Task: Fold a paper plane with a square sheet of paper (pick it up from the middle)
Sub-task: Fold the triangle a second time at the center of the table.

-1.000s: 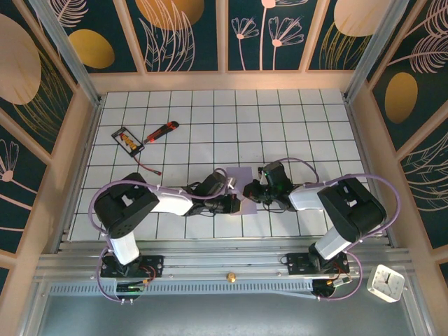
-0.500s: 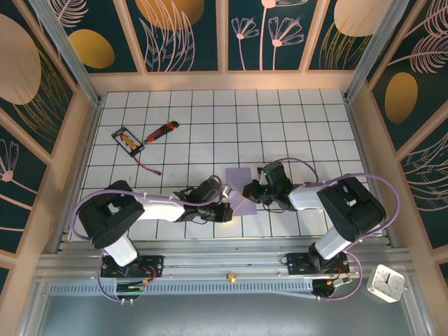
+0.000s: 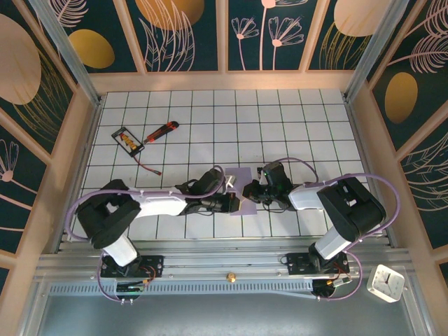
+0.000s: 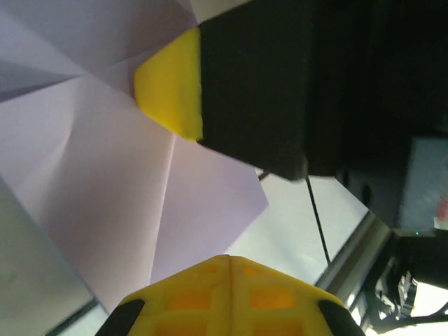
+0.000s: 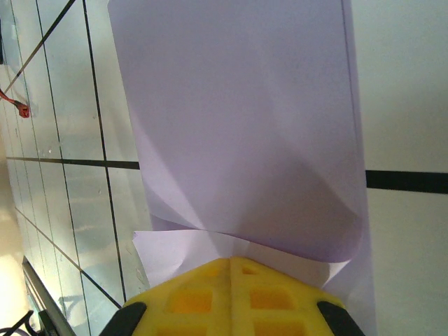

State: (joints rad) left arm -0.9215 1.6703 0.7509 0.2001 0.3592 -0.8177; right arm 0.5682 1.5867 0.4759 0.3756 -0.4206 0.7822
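Note:
The square sheet of paper (image 3: 242,176), pale lavender and partly folded, lies on the white grid table (image 3: 280,119) between my two grippers. My left gripper (image 3: 233,202) is shut, its yellow tips (image 4: 227,257) at the near edge of the creased paper (image 4: 105,182); contact cannot be told. My right gripper (image 3: 246,192) is shut too, its tip (image 5: 233,260) down on the lower layer where a flap of the paper (image 5: 245,126) curls over. In the left wrist view that right fingertip (image 4: 171,87) rests where the creases meet. No finished paper plane is in view.
A red-orange utility knife (image 3: 161,131), a small black-framed card (image 3: 128,140) and a thin red-tipped cable (image 3: 147,166) lie at the far left. Wooden walls (image 3: 224,81) ring the table. A small clock (image 3: 386,282) sits outside at the near right.
My left gripper has risen a little at the paper's edge. The right gripper has stayed on the paper.

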